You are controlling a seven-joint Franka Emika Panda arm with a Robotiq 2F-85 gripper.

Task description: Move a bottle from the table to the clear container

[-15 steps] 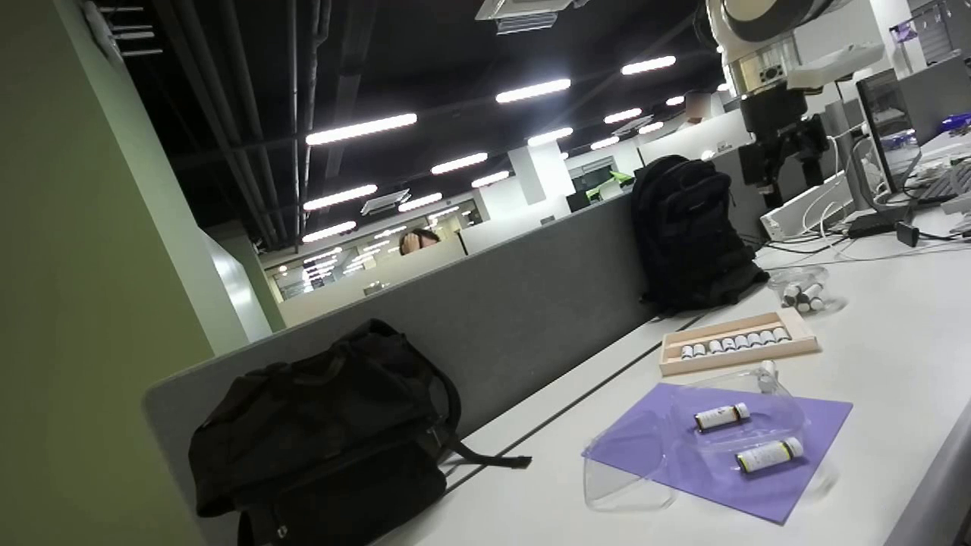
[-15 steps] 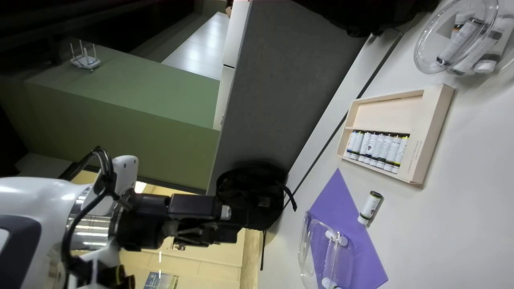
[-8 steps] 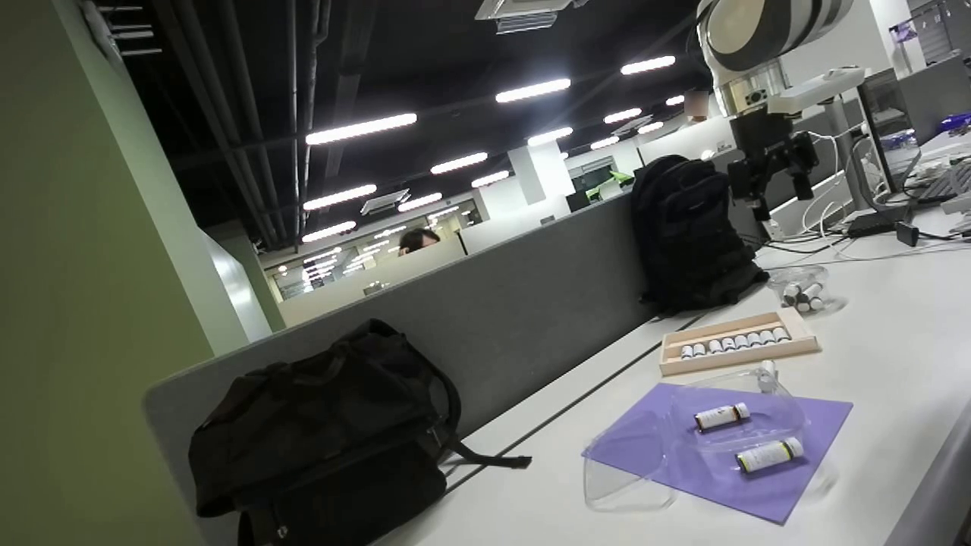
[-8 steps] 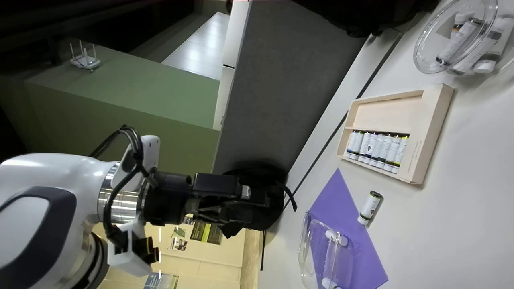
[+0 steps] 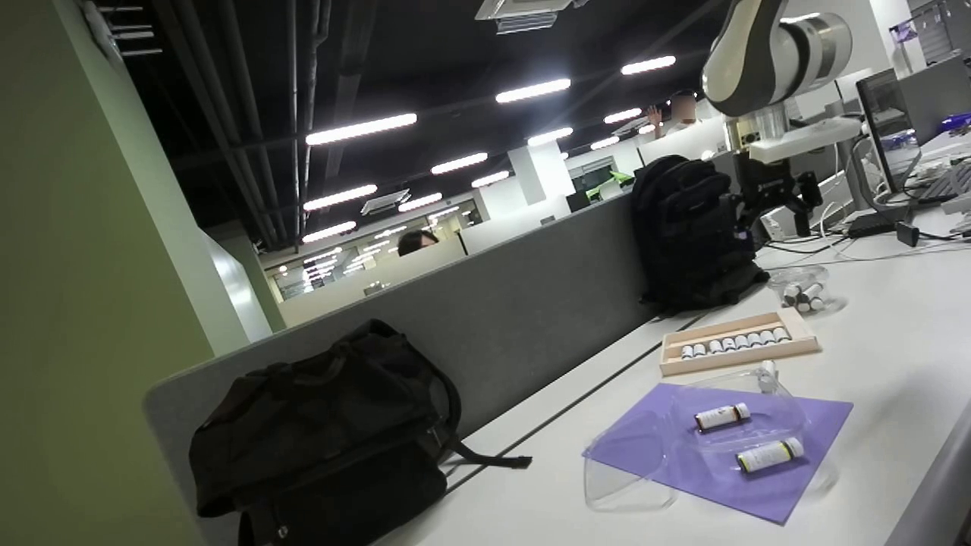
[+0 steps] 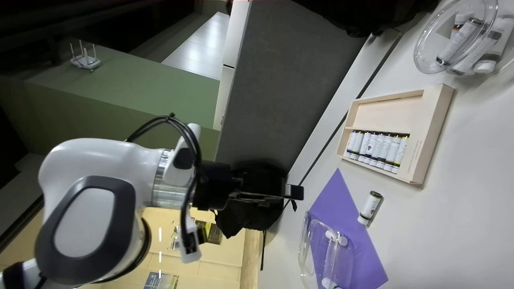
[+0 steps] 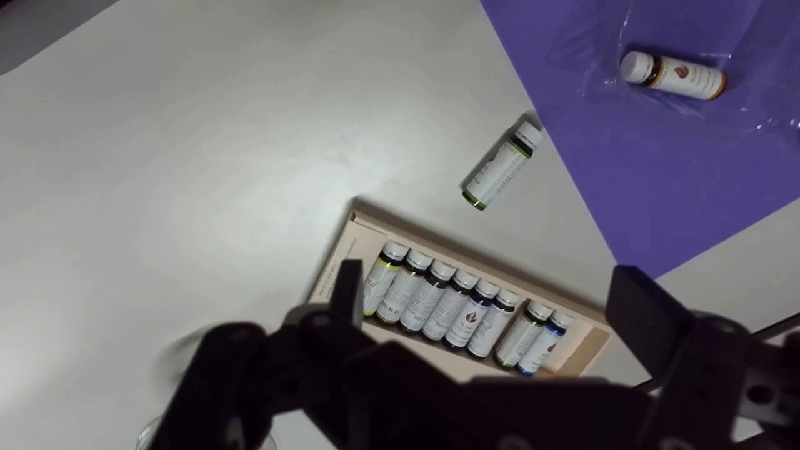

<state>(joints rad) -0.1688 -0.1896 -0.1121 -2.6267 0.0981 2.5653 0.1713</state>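
Now the arm (image 6: 108, 156) has been carried further across than half a second ago, and the gripper (image 7: 484, 284) has been brought closer to the counter (image 5: 903, 326). Beyond the partition (image 5: 546, 280), more of a person (image 5: 681, 114) has been brought into sight. The loose bottle (image 7: 500, 169) has been left where it was. The gripper is released, its fingers (image 7: 347, 290) held well apart. On the counter the loose bottle is laid on its side between the wooden box (image 6: 425, 132), where a row of bottles (image 7: 451, 306) is kept, and the purple sheet (image 7: 650, 200); its cap is set just beside the sheet's edge, though whether they touch cannot be told. It is capped in white, dark at the neck, and wrapped in a white label edged with yellow-green; the print is too small to be read. On the purple sheet the clear container (image 5: 785, 421) is placed, and inside it an orange-banded bottle (image 7: 687, 78) is seen lying.
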